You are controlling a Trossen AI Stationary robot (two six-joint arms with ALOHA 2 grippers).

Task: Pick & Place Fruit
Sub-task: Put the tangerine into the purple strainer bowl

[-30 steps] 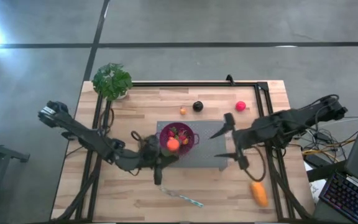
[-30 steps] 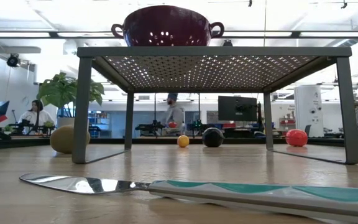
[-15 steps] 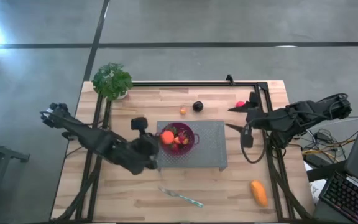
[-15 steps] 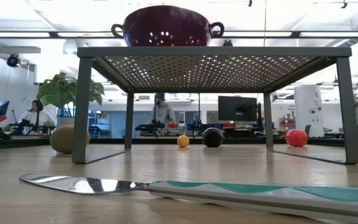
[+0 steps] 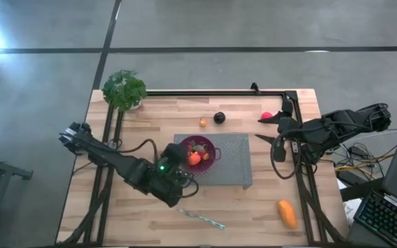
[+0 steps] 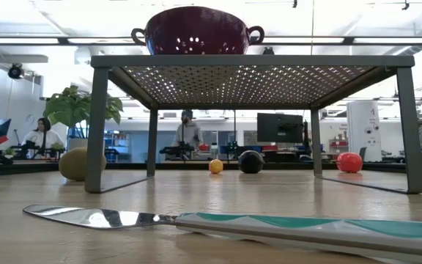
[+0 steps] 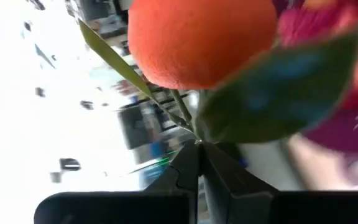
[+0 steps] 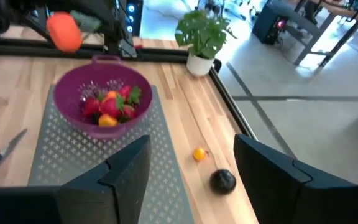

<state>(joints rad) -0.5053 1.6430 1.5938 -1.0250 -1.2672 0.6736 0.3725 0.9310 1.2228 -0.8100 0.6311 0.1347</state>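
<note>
An orange toy fruit (image 7: 201, 37) with green leaves (image 7: 278, 87) hangs over the left part of the purple colander (image 5: 205, 153), with my left gripper (image 5: 183, 158) shut on it. The colander stands on a grey mesh rack (image 5: 229, 165) and holds strawberries and a small orange piece (image 8: 107, 106). On the table's far side lie a tiny orange piece (image 5: 202, 122), a dark plum (image 5: 219, 118) and a pink-red ball (image 5: 266, 116). An oblong orange fruit (image 5: 287, 213) lies at the near right. My right gripper (image 5: 266, 129) hovers open near the pink-red ball, with nothing between its fingers. My left gripper pinches the orange fruit's thin stem with its leaves (image 7: 188, 121) between the ends of its two shut fingers (image 7: 185, 168). The fingers come about level from the table's left. The fruit (image 8: 64, 31) sticks out beyond the fingertips, clear of the colander.
A slim knife (image 5: 202, 219) lies on the table in front of the rack. A potted plant (image 5: 124, 89) stands at the far left corner, and an olive-green kiwi (image 6: 79, 163) lies near it. A dark rail (image 5: 212, 92) runs along the far edge.
My left gripper has rolled about its own axis while staying shut on the orange fruit, which has shifted only a little by the colander. My right gripper has drawn back from above the rack's right end toward the table's far right edge, and its fingers have come somewhat closer together.
</note>
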